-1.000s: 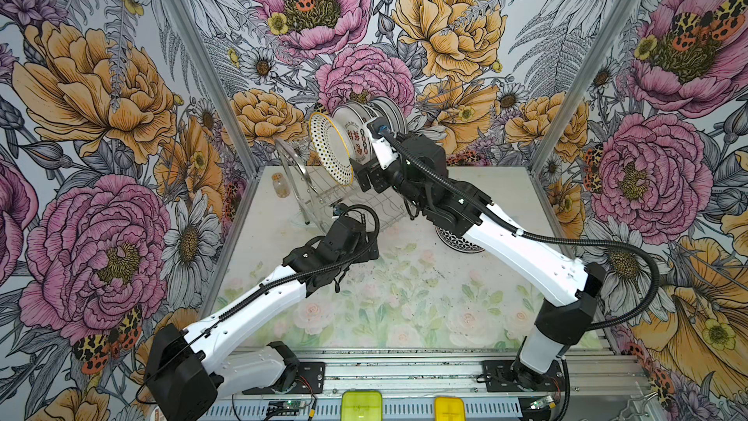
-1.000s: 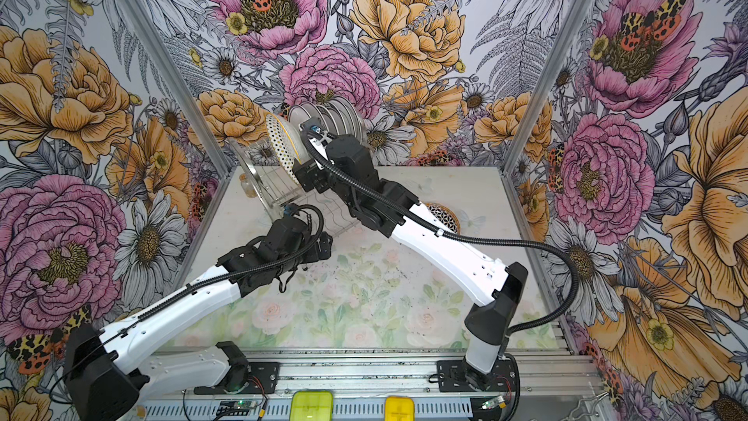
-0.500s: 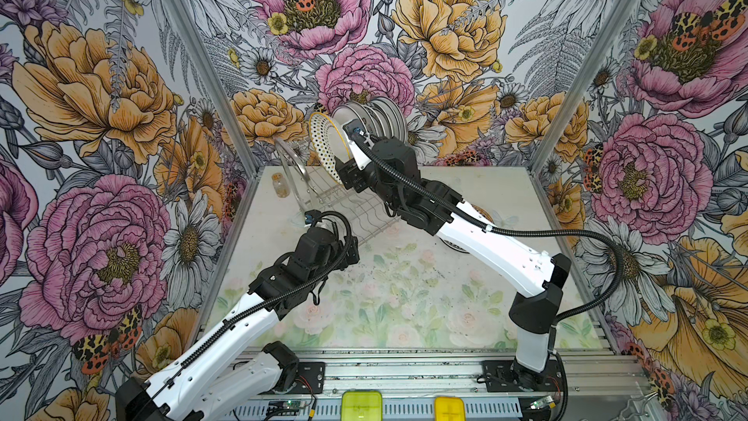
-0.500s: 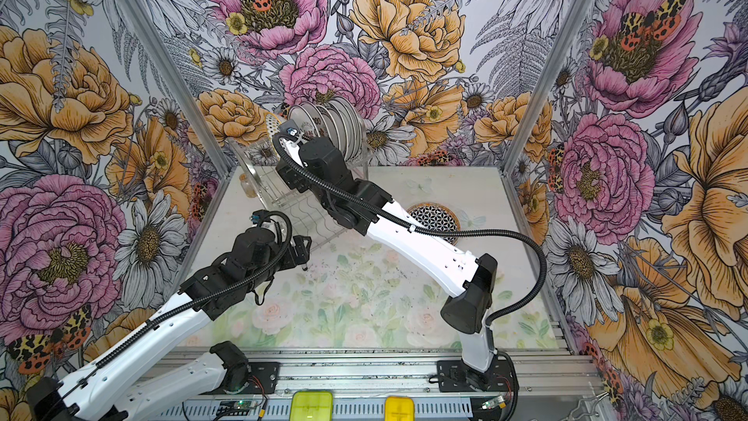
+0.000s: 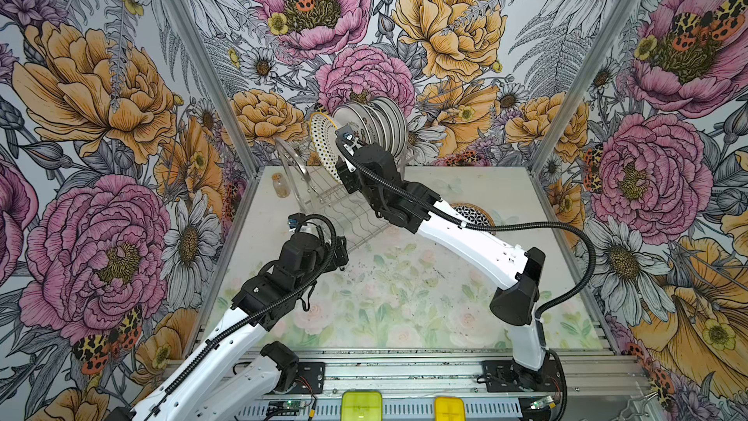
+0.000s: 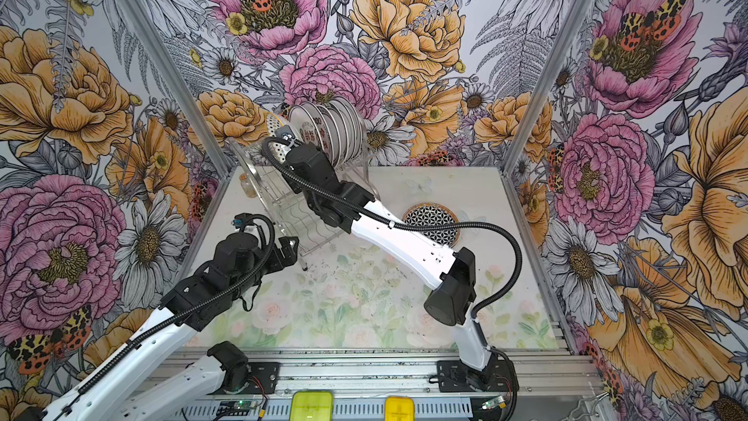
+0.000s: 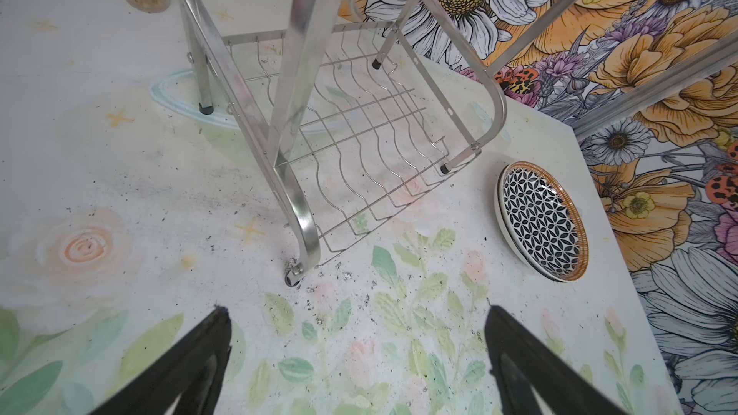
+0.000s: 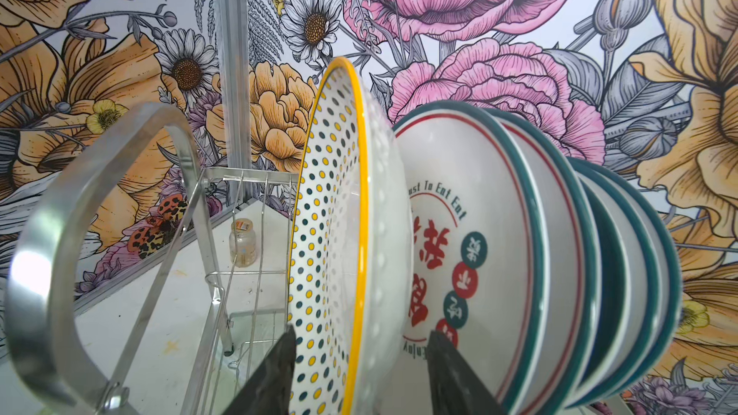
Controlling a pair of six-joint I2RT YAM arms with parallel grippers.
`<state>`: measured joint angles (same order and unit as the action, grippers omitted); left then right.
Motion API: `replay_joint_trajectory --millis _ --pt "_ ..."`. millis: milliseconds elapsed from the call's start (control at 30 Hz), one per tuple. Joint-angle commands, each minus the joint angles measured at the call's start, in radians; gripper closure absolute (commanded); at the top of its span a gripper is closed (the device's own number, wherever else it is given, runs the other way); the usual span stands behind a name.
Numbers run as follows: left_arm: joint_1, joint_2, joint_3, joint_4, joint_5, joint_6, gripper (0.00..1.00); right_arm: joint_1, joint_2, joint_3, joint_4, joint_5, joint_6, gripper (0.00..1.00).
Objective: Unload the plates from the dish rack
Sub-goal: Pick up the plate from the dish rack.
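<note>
right gripper is up at the top tier of the shiny two-tier steel wire dish rack. Its jaws are partly apart and straddle the lower edge of the round white plate with yellow rim and teal/yellow dots. One black finger overlaps the dotted face. The other is on the back side with a thin gap showing. Can't tell if it's actually pinching.

The dotted plate stands on edge at the left end of the row, visible in both top views. Its bottom edge is hidden behind the wrist there.

Just right of it are the white ceramic plates with teal-and-red banded rims, on edge and packed close. The nearest one has red Chinese characters plus teal and red round badges.

left gripper is spread wide and holds nothing. It hovers over the pale floral-print tabletop, near the rack's front corner foot.

A round plate with black-and-white lattice pattern and orange rim lies flat on the table to the right of the rack, apart from it. The left wrist view shows a second rim under it, so it looks like two stacked.

A small clear glass jar stands upright on the table at the rack's far-left end, beside the arched end hoop.
</note>
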<state>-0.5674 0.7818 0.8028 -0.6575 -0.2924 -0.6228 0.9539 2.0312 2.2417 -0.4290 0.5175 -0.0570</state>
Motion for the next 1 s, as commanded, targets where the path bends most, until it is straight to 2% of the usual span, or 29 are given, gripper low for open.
replay_joint_trajectory --millis 0,167,400,767,900,967 --pt "0.02 0.004 -0.002 -0.026 -0.007 -0.014 0.01 -0.007 0.023 0.044 0.008 0.021 0.025 0.52" --pt "0.047 -0.01 -0.005 -0.039 -0.01 -0.053 0.01 -0.008 0.047 0.065 0.008 0.017 0.032 0.62" --pt "0.11 -0.059 -0.008 -0.036 0.051 -0.065 0.01 -0.008 0.064 0.065 0.007 0.031 0.052 0.72" --pt "0.171 -0.084 -0.013 -0.034 0.076 0.033 0.01 -0.007 0.085 0.069 0.008 0.04 0.072 0.9" --pt "0.194 -0.041 0.003 -0.06 0.076 0.025 0.01 0.004 0.11 0.107 0.01 0.058 0.027 0.99" --pt "0.199 -0.029 0.004 -0.059 0.076 0.029 0.01 0.015 0.133 0.14 0.011 0.097 -0.019 1.0"
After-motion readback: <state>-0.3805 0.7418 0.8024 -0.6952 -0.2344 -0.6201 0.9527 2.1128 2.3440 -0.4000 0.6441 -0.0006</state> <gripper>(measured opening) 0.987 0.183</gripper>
